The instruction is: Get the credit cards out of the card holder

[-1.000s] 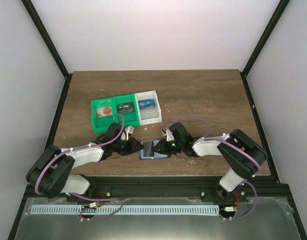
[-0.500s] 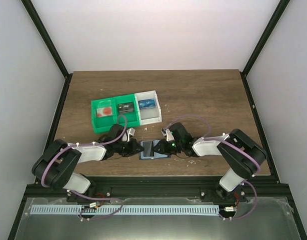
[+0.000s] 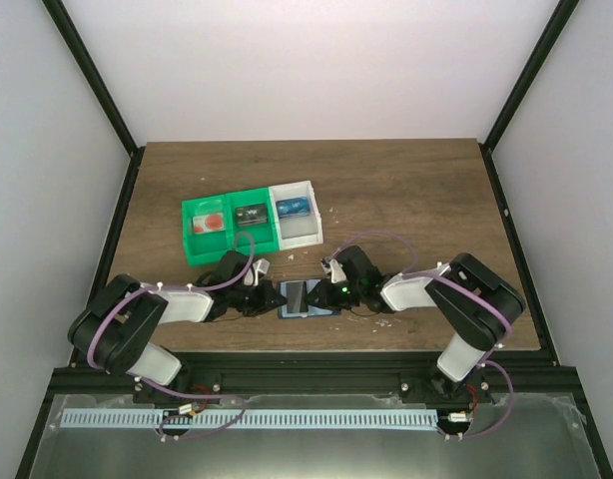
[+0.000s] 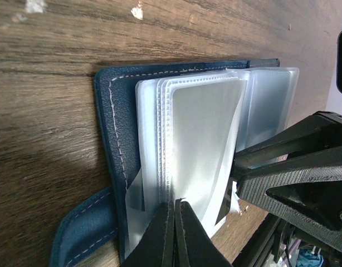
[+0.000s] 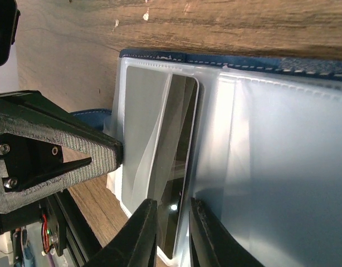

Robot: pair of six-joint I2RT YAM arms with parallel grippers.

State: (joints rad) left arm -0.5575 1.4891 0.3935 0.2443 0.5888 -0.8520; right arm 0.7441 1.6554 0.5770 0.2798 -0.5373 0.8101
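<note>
The card holder [image 3: 306,300] is laid open near the front edge of the table [image 3: 406,190], between both grippers. The left gripper [image 4: 174,233] is seen with fingers pressed together on a clear pocket edge. The right gripper [image 5: 172,236] is slightly spread around a dark card [image 5: 179,167]. Three cards are seen in the tray [image 3: 249,228].

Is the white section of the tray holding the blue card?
Yes. From above, the blue card lies in the white section at the right end of the tray, beside the two green sections.
</note>
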